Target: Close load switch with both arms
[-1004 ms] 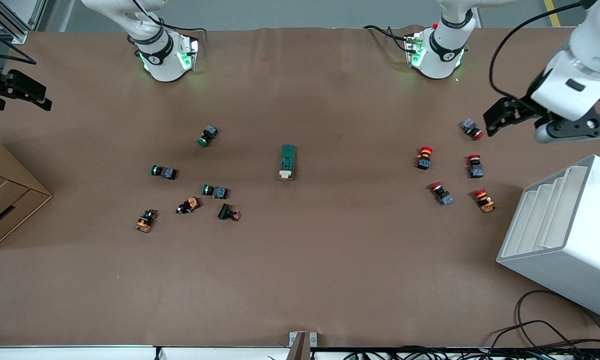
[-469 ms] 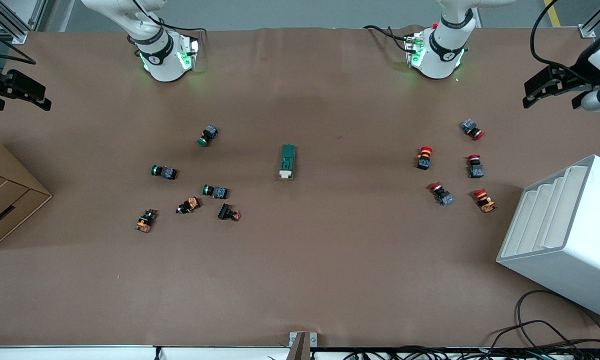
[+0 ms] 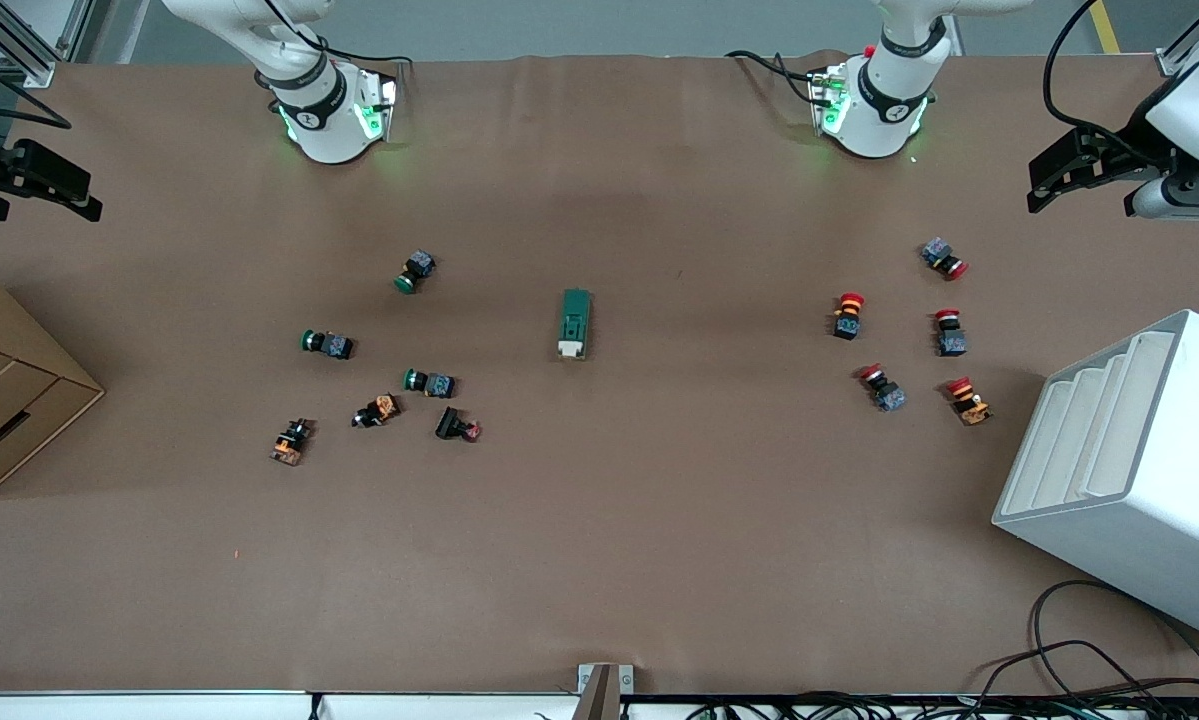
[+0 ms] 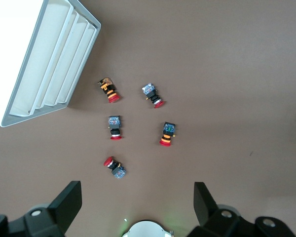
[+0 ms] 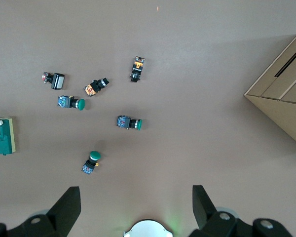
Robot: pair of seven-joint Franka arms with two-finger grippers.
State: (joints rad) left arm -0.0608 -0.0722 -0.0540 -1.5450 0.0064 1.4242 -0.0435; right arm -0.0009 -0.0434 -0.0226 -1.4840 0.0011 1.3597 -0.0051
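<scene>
The load switch [image 3: 575, 323] lies mid-surface, untouched. Both claws hang spread wide and empty: the left claw [image 3: 1084, 178] near red buttons [image 4: 115, 127], the right claw [image 3: 34, 185] showing green buttons [image 5: 129, 122] in its wrist view.

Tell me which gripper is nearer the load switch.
Left, narrowly. The left gripper hangs open over the table's left-arm end; the right gripper hangs open over the opposite end. The load switch lies mid-table, untouched.
</scene>
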